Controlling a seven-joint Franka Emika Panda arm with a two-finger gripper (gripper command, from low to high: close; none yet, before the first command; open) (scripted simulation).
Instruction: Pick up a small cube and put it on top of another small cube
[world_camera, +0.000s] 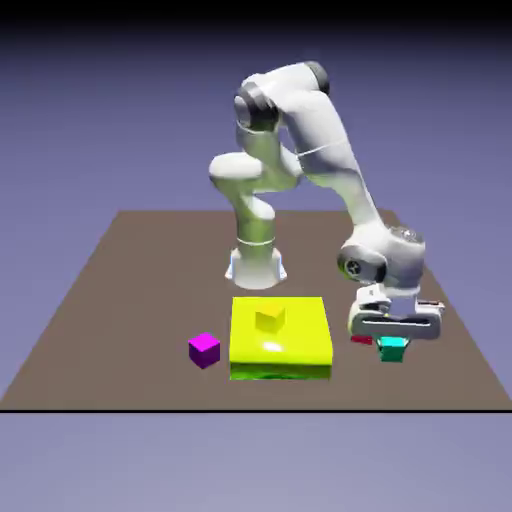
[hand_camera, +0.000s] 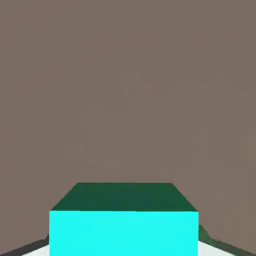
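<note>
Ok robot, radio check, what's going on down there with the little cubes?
End effector shut on teal cube, low at the table. Purple cube waits across the big yellow block. Red cube right beside the grip.

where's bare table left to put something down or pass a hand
The brown table is bare across the exterior view's left, beyond the small purple-magenta cube, and along its far edge. It is crowded in the front middle: large flat yellow block carrying a small yellow cube, then the gripper shut on the small teal cube.
</note>
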